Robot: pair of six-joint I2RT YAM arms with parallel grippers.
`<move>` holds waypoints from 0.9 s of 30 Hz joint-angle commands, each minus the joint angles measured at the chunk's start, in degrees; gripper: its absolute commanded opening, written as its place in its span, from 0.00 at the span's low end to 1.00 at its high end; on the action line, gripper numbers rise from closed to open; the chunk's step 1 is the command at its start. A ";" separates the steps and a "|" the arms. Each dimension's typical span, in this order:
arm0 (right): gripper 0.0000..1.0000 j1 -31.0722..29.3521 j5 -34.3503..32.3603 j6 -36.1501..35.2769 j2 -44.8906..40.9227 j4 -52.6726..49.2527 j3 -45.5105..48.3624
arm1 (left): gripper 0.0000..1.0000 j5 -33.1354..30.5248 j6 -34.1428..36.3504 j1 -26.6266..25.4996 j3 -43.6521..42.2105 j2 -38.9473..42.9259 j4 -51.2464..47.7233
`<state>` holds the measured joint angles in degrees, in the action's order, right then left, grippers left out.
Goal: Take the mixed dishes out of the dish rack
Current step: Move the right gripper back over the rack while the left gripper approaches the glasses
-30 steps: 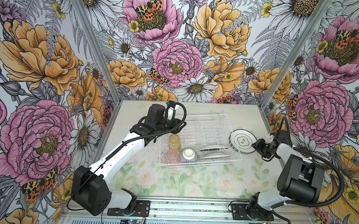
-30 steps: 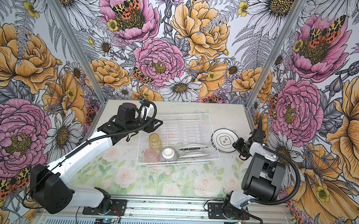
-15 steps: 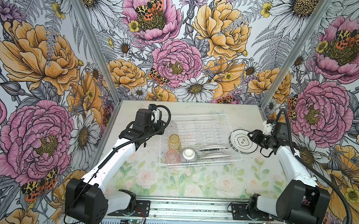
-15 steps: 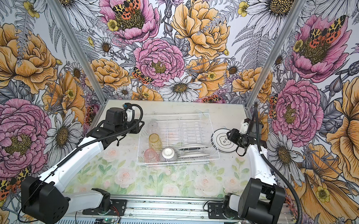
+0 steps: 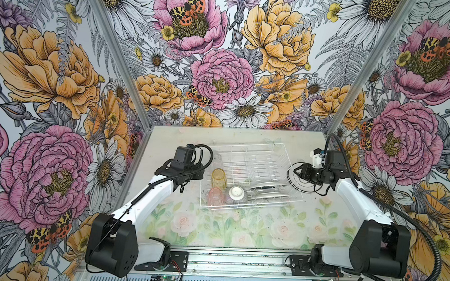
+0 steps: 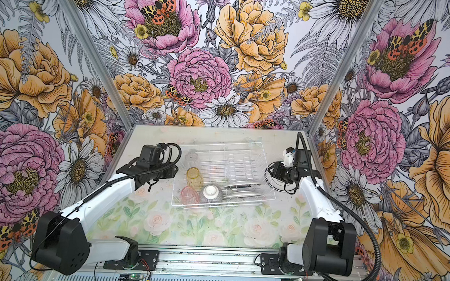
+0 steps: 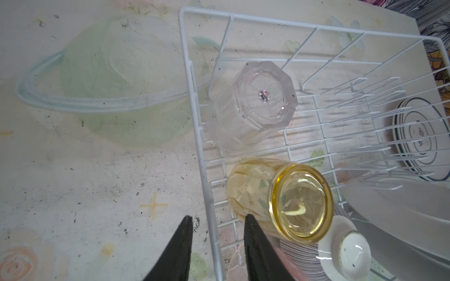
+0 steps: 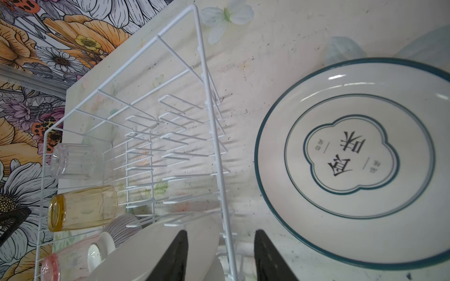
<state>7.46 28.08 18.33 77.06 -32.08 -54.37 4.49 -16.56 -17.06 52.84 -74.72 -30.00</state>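
At the centre of the table (image 5: 214,229), the white wire dish rack (image 5: 254,163) holds a clear glass tumbler (image 7: 253,107), an amber glass tumbler (image 7: 280,199), a pink glass tumbler (image 5: 215,196), a purple-striped white-footed bowl (image 5: 235,196) and slotted white plates (image 5: 267,186); a stack of round white teal-rimmed plates (image 8: 353,158) lies just beside it. Both tools are empty, fingers spread: the left gripper (image 7: 218,219) above the rack's left wall by the amber tumbler, the right gripper (image 8: 220,233) above its right wall. Unloading seems partway; next, each must reach inward and close on a dish.

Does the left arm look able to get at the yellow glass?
Likely yes. Its open fingers hover right beside the yellow glass, which stands uncovered at the edge of the rack; only the low wire wall lies between.
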 commanded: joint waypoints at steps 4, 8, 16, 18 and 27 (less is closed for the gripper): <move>0.46 -0.78 -1.00 -1.03 1.81 0.00 -1.91 | 0.36 0.89 -0.93 0.66 -1.47 -1.81 2.30; 0.42 -1.13 -1.09 -1.10 2.04 -0.01 -2.06 | 0.35 1.48 -0.92 0.81 -1.68 -2.92 3.04; 0.29 -2.48 -1.58 -0.50 3.02 0.08 -1.95 | 0.33 2.66 -0.50 1.09 -2.04 -4.29 5.46; 0.28 -2.91 -1.79 -0.42 3.28 0.08 -1.84 | 0.33 3.02 -0.51 1.16 -2.04 -4.43 6.03; 0.13 -4.37 -2.81 0.36 4.08 0.09 -2.18 | 0.28 4.54 0.77 1.98 -0.53 -6.51 7.41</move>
<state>4.12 25.15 18.50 80.75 -32.38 -54.61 7.31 -16.51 -15.88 51.46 -80.25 -24.51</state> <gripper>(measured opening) 0.138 0.286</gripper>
